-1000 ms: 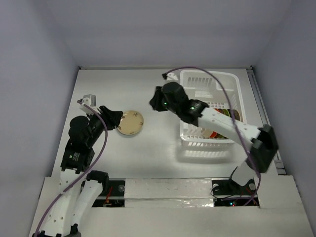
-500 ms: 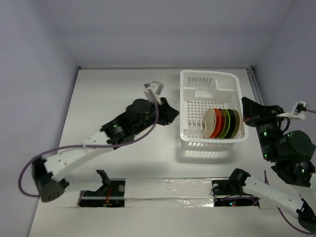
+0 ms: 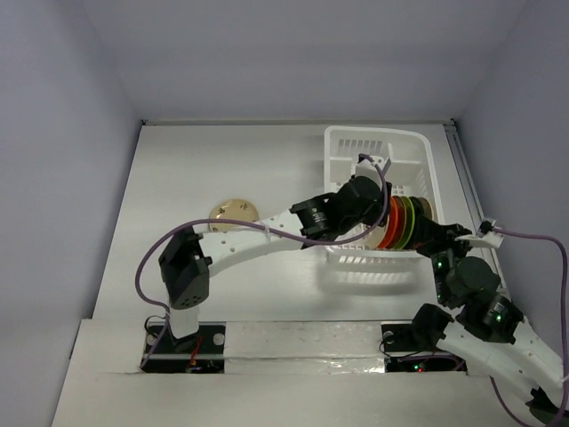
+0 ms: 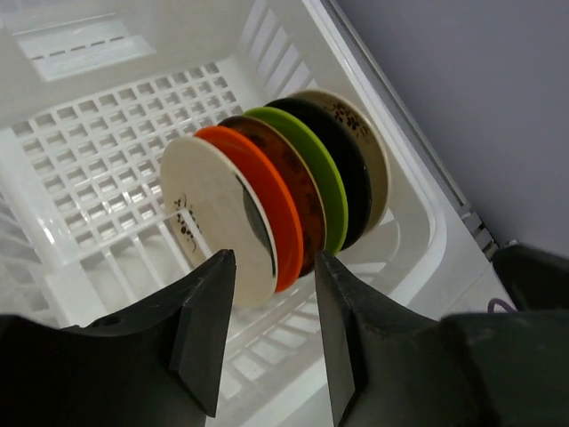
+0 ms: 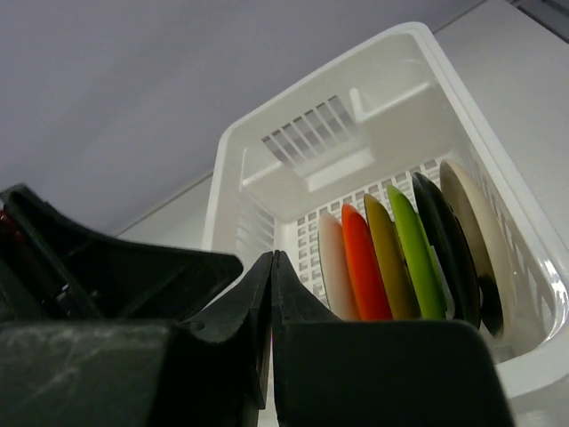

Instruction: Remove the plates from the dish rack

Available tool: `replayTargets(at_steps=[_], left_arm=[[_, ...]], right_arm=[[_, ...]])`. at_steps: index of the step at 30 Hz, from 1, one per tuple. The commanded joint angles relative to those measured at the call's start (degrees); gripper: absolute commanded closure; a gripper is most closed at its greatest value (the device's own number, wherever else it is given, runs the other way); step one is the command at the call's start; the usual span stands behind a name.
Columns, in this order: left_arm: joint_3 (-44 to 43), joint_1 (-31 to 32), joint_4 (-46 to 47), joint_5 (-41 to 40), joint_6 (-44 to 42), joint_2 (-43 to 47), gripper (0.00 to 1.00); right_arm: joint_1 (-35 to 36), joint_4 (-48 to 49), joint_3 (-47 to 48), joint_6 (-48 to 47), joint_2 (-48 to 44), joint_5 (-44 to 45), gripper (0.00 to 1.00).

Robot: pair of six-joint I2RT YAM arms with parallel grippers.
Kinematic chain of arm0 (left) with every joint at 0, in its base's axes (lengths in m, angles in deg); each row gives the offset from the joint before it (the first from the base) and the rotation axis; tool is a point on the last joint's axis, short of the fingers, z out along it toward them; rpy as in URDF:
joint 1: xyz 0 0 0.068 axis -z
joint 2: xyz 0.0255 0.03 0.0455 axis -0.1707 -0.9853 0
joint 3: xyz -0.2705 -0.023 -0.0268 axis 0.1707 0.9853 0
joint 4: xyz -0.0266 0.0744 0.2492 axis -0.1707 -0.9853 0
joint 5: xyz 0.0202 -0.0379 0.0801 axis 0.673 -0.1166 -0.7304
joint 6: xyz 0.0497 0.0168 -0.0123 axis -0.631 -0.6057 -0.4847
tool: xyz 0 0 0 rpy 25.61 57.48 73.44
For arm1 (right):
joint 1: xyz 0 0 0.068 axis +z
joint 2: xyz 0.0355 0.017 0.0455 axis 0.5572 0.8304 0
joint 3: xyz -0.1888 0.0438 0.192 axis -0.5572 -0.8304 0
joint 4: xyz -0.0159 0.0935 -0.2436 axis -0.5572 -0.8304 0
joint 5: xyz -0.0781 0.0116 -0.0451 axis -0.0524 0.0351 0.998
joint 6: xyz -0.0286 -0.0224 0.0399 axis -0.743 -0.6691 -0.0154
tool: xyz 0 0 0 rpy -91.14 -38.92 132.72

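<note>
The white dish rack (image 3: 373, 135) stands at the right of the table. Several plates (image 3: 407, 222) stand on edge in it: cream (image 4: 209, 213), orange (image 4: 271, 200), olive-brown (image 4: 289, 169), lime green (image 4: 316, 165), black (image 4: 347, 151) and beige (image 4: 372, 133). A tan plate (image 3: 233, 214) lies flat on the table left of the rack. My left gripper (image 3: 378, 209) is part open above the rack; its fingertips hover above the plates (image 4: 273, 262) without gripping them. My right gripper (image 3: 427, 231) is shut and empty at the rack's near right corner (image 5: 272, 267).
The left arm stretches across the table's middle, from its elbow (image 3: 182, 271) to the rack. The rack's far half (image 4: 98, 133) holds no plates. Grey walls close the table at the back and both sides. A rail (image 3: 467, 187) runs along the right edge.
My left gripper has moved right, from beside the rack's left wall to above the plates inside. My right gripper has moved in to the rack's near right corner. The tan plate shows on the table again.
</note>
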Motion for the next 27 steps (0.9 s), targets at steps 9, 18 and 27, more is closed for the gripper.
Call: replayTargets(at_steps=[9,18,27], left_arm=[[-11.9,0.4,-2.1,-1.9,-1.8,-10.7,0.69],[-16.9,0.4,-5.1,-2.3,-1.5,-16.5,0.69],[-20.5,0.4,-7.2,-4.5,-1.8,-20.4,0.86]], right_arm=[[0.2,-0.6,-0.7,5.2,-8.6,7.4,0.84],[0.2,0.1,-1.5,4.5,-10.1,7.0,0.83],[0.2,0.5,-1.1,4.9,-6.1,5.6,0.83]])
